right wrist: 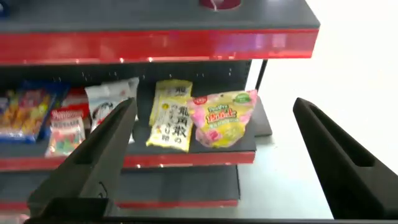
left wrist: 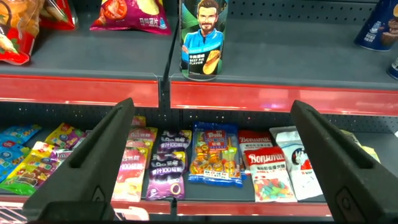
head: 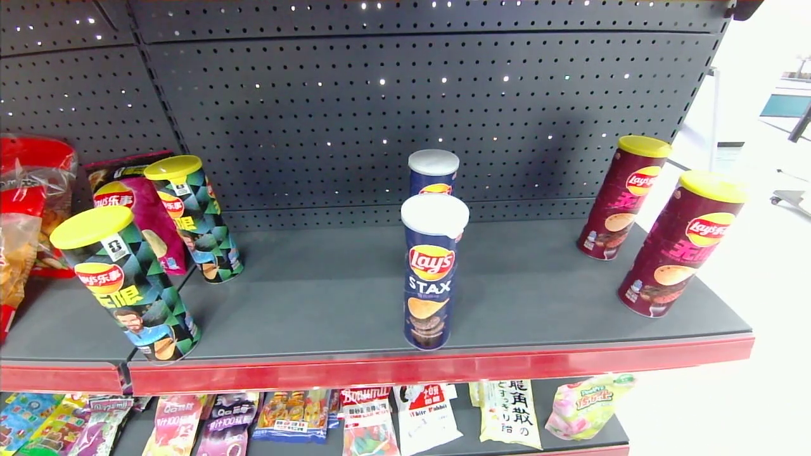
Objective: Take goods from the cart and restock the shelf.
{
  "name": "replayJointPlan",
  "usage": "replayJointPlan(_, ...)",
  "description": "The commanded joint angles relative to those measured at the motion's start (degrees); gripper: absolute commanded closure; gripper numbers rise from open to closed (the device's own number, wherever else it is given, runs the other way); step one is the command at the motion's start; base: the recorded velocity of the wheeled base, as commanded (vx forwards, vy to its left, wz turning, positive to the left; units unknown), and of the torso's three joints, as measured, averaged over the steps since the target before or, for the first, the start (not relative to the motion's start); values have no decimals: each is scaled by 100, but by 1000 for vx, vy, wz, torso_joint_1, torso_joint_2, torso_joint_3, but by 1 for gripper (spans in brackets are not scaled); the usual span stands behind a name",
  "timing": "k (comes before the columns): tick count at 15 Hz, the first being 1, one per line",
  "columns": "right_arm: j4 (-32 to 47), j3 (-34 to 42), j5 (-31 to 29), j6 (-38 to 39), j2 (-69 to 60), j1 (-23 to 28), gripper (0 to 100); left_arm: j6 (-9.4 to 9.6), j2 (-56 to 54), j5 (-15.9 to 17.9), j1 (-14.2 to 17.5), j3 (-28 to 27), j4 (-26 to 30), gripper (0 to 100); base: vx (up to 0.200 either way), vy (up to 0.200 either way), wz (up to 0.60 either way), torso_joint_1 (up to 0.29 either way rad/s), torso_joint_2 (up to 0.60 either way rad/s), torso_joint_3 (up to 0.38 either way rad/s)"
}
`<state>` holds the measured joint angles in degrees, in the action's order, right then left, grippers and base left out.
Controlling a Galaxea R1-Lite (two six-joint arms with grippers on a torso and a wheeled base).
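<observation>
left gripper (left wrist: 212, 104) spread, empty | right gripper (right wrist: 214, 102) spread too | chip cans (head: 431, 272) upright on shelf (head: 317, 297), gaps between rows | you probably need the cart next: grip a can mid-body, keep it upright

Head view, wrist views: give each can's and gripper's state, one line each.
Front blue can: upright, lidded.
Rear blue can: upright, lidded.
Front green can: upright, lidded.
Rear green can: upright, lidded.
Front maroon can: upright, lidded.
Rear maroon can: upright, lidded.
Left gripper: open, empty.
Right gripper: open, empty.
</observation>
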<state>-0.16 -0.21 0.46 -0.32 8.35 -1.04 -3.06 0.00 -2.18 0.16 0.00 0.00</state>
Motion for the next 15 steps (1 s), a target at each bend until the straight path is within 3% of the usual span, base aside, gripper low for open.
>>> replayJointPlan(1,-2,21,-11,23,-422,-116,0,-2,0,-2,2,0,0,0,0,0,0,0,0,0)
replayJointPlan(15,7,21,-46,40,-835,104,0,-2,0,-2,2,0,0,0,0,0,0,0,0,0)
